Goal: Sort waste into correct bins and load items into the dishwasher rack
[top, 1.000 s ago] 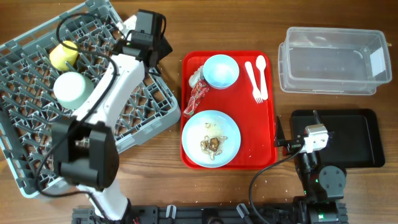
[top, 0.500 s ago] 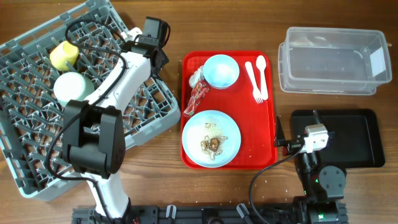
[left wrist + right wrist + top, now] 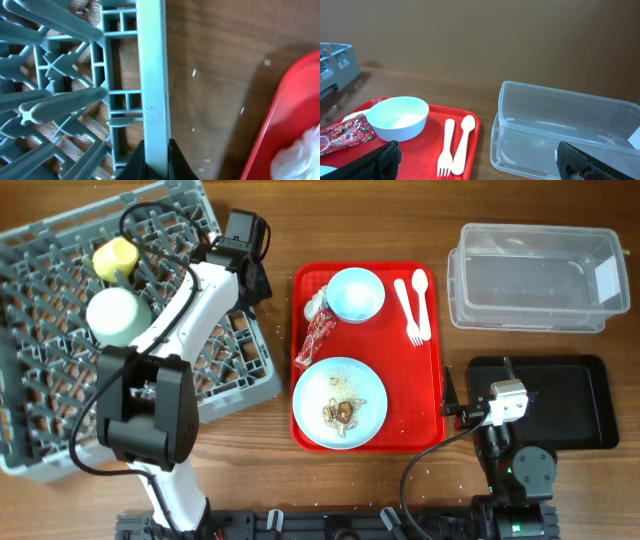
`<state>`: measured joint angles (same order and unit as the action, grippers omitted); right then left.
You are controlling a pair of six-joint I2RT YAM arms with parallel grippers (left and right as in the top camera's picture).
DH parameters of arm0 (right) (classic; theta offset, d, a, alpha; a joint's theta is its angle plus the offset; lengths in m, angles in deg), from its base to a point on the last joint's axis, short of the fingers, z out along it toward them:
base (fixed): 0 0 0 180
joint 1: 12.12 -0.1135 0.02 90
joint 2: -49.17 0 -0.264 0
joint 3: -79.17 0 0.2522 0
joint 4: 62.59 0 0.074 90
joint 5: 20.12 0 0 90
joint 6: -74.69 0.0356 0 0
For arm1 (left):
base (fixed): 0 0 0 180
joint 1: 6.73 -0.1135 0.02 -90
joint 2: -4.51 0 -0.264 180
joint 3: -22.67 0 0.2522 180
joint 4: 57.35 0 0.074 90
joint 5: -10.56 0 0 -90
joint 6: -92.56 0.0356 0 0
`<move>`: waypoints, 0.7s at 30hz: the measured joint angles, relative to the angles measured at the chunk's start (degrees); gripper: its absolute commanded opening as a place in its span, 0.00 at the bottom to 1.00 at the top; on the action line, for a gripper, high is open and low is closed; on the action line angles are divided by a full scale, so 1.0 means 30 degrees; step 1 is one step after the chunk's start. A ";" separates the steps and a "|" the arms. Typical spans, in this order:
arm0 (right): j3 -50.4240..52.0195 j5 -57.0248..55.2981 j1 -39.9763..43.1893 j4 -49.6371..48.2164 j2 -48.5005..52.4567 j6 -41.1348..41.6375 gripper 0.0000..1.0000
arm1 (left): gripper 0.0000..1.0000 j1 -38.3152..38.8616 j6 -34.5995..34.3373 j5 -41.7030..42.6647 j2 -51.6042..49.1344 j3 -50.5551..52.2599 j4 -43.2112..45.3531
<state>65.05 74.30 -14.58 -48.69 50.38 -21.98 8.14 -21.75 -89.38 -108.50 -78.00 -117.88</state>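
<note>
- Left end effector (image 3: 157, 159): clamped narrow on the top rim of the large square grey latticed plastic dishwasher rack (image 3: 152, 75). The rack runs ahead and left of the fingers on the wooden bench (image 3: 215, 75).
- Judgement: rack is stiff, bulky and light. A rim pinch suits sliding, not lifting.
- Right end effector (image 3: 480, 162): spread wide, holding nothing.

Matt grey plastic rack (image 3: 50, 380), glossy red tray (image 3: 410, 390), clear plastic tub (image 3: 530, 280), wood-grain table (image 3: 330, 220), shiny wrapper (image 3: 320, 330)
</note>
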 measured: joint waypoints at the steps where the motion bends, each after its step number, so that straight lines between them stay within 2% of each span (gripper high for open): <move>1: 0.0000 0.0000 0.0000 0.0000 0.0000 0.0000 1.00 | 0.04 0.0000 0.0539 0.0080 0.0022 0.0000 -0.0168; 4: 0.0000 -0.0007 0.0000 0.0000 0.0000 -0.0007 1.00 | 0.04 0.0000 0.2586 0.0364 0.0080 -0.0015 -0.0780; 8: 0.0000 -0.0007 0.0000 0.0000 0.0000 -0.0007 1.00 | 0.04 0.0000 0.4233 0.0714 0.0102 -0.0131 -0.1814; 13: 0.0000 -0.0007 0.0000 0.0000 0.0000 -0.0007 1.00 | 0.04 0.0007 0.5180 0.1290 0.0102 -0.0321 -0.3920; 17: 0.0000 -0.0007 0.0000 0.0000 0.0000 0.0000 1.00 | 0.04 0.0022 0.5107 0.1311 0.0102 -0.0335 -0.4044; 18: 0.0000 -0.0007 0.0000 0.0000 0.0000 -0.0007 1.00 | 0.13 0.0022 0.5020 0.1311 0.0102 -0.0335 -0.4014; 19: 0.0000 -0.0007 0.0000 0.0000 0.0000 0.0000 1.00 | 0.30 0.0022 0.5005 0.1311 0.0102 -0.0335 -0.4000; 20: 0.0000 -0.0007 0.0000 0.0000 0.0000 -0.0007 1.00 | 0.78 0.0022 0.4736 0.1333 0.0102 -0.0335 -0.4044; 21: 0.0000 -0.0007 0.0000 0.0000 0.0000 0.0000 1.00 | 0.88 0.0022 0.4357 0.1698 0.0095 -0.0204 -0.4233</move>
<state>65.05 74.28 -14.58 -48.69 50.38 -21.98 8.21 -8.68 -84.28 -108.22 -78.62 -130.58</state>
